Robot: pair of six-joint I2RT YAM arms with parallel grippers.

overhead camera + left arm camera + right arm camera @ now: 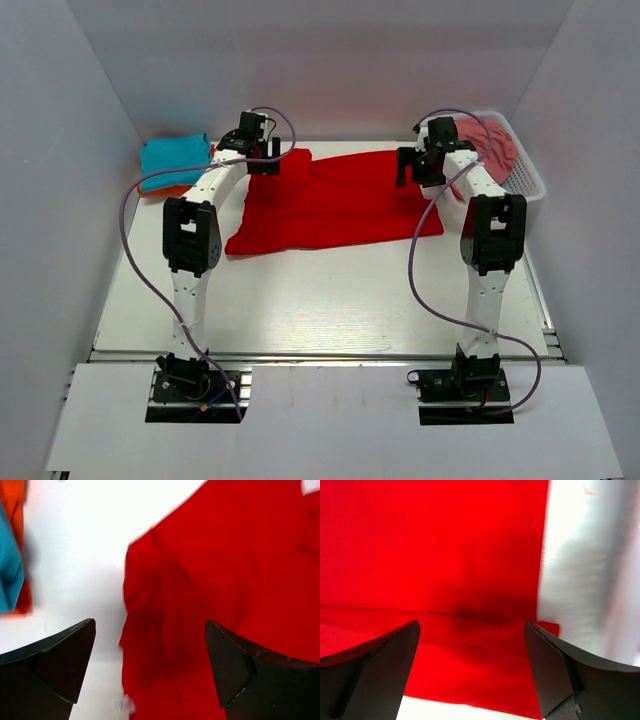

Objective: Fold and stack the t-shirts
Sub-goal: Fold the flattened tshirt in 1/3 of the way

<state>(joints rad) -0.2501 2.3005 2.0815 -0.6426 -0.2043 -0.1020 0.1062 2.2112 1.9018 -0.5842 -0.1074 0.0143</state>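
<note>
A: White walls box in a pale table (330,300), seen from above. Where is the red t-shirt (330,205)?

B: It lies spread flat across the upper middle of the top view, with both arms reaching over its far edge.

A: And the left gripper (150,630)?

B: Its fingers stand wide apart above the shirt's rumpled left edge, holding nothing.

A: The right gripper (472,630)?

B: It is spread just as wide over the shirt's right side (a crease runs across the cloth there), and it grips nothing.

A: And the other shirts?

B: At the upper left, a teal t-shirt (175,152) rests folded on an orange t-shirt (160,189), just beside the red one. At the upper right, a white basket (530,180) holds pink cloth (495,145).
</note>
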